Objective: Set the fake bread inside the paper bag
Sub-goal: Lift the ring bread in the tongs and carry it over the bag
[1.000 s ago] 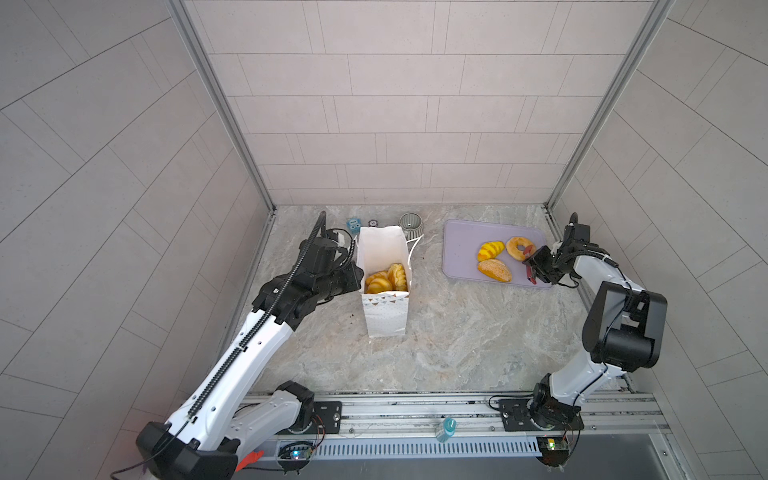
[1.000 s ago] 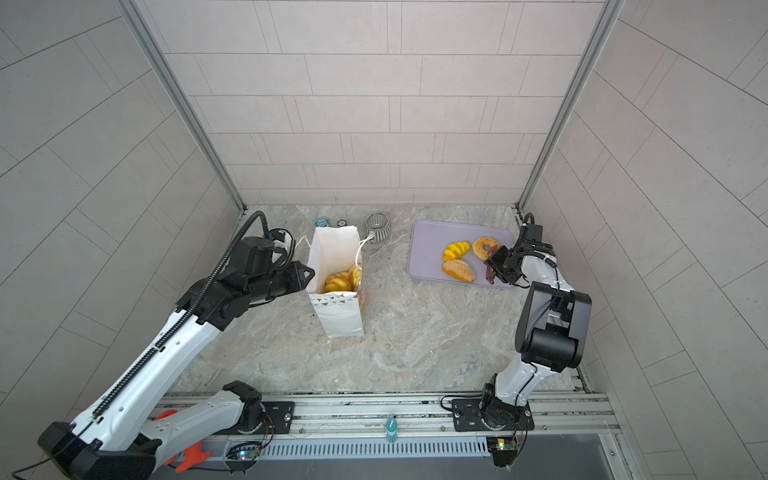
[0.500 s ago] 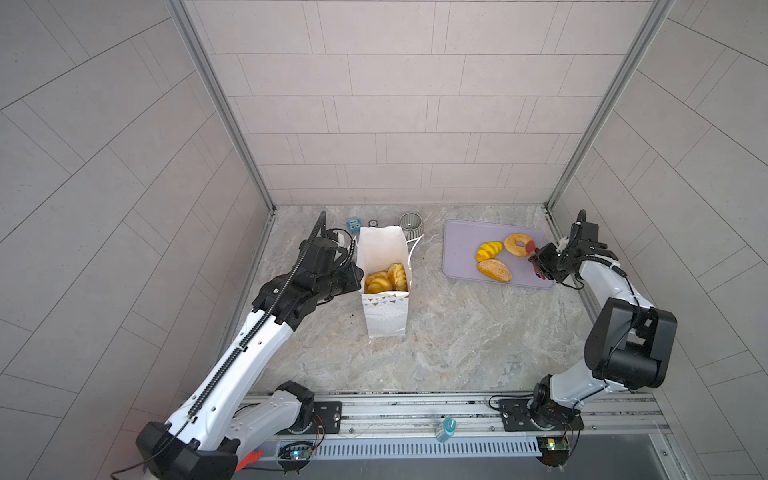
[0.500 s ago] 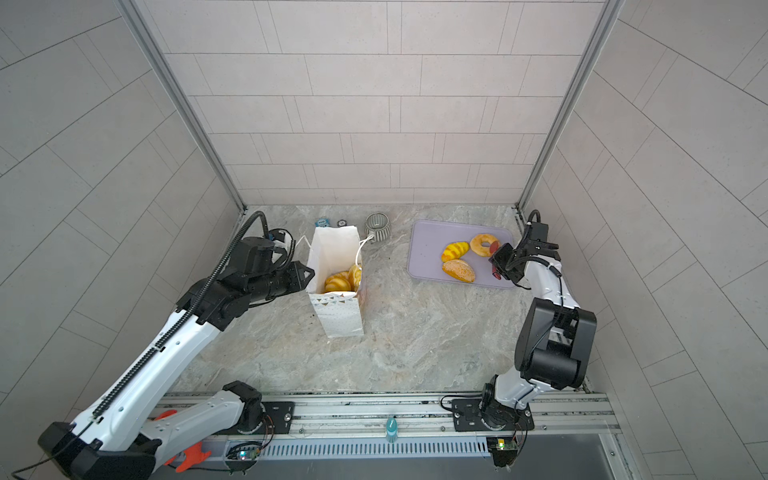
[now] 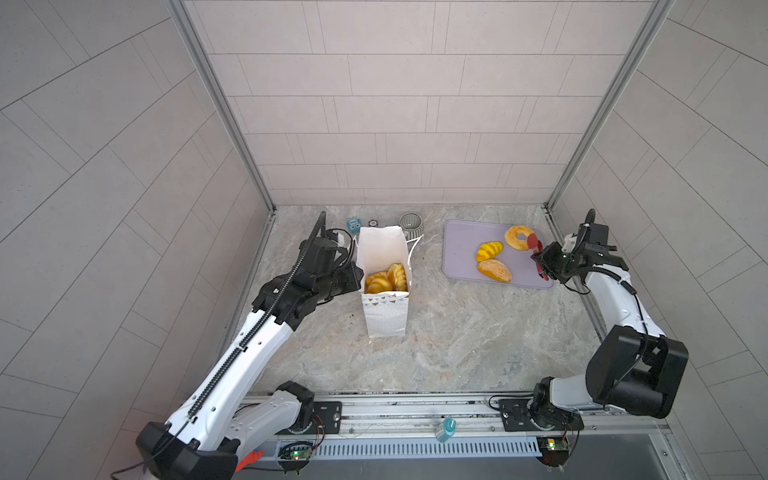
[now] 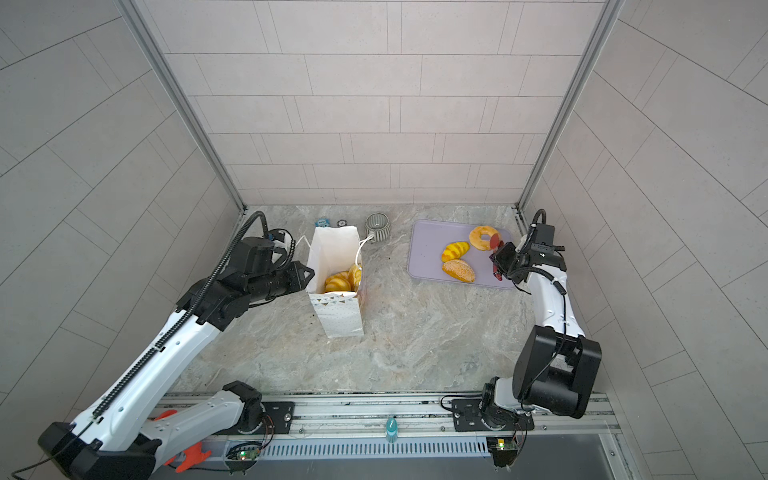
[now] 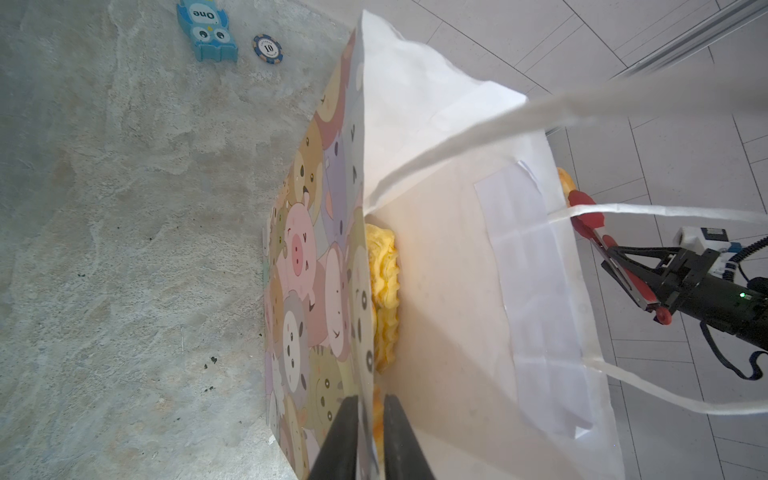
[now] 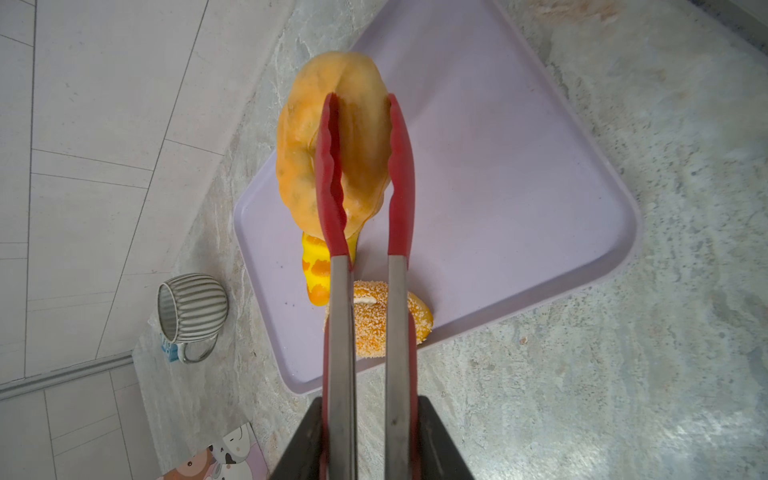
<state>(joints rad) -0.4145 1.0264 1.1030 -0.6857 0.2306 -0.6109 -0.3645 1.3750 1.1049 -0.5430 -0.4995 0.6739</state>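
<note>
Two breads (image 5: 489,250) on tray (image 5: 461,245); right gripper (image 5: 545,261) clenches tongs (image 8: 395,187) pinching bagel (image 8: 299,137) at tray's far corner; bag (image 5: 384,249) stands well leftward, rim clenched by left gripper (image 7: 368,415).

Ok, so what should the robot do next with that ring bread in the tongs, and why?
Probably lift the ring bagel a bit higher and swing it toward the paper bag. The tongs in the right gripper pinch it, and the left gripper grips the bag's wall, its mouth open.
</note>
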